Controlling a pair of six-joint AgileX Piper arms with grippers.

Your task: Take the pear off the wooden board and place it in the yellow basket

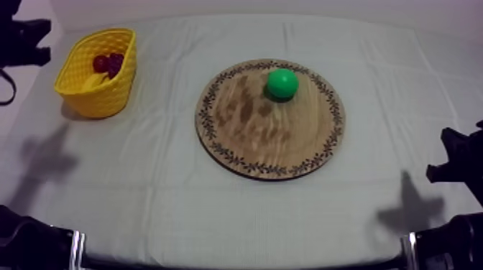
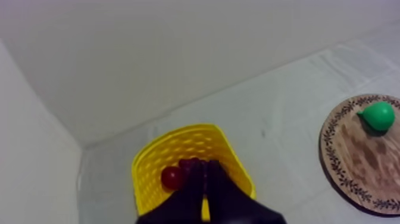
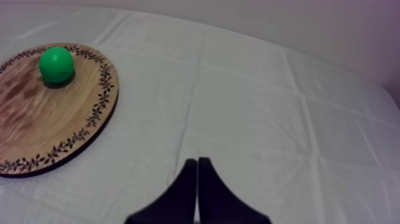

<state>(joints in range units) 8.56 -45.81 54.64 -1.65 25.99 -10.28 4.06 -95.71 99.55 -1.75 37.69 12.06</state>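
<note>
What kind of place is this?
Probably a robot practice table, not a kitchen: black robot arms flank a grey-white cloth, a green toy pear sits on a round wooden board with a patterned rim, and a yellow lattice basket holds a small red fruit.

The right claw (image 3: 197, 159) is being held closed into a narrow wedge, with nothing in it, above the table (image 3: 268, 107), which is being covered by a creased cloth. The board (image 3: 41, 125) is lying flat, apart from the claw. The pear (image 3: 56, 64) is being carried on the board, close to its patterned far rim.
</note>
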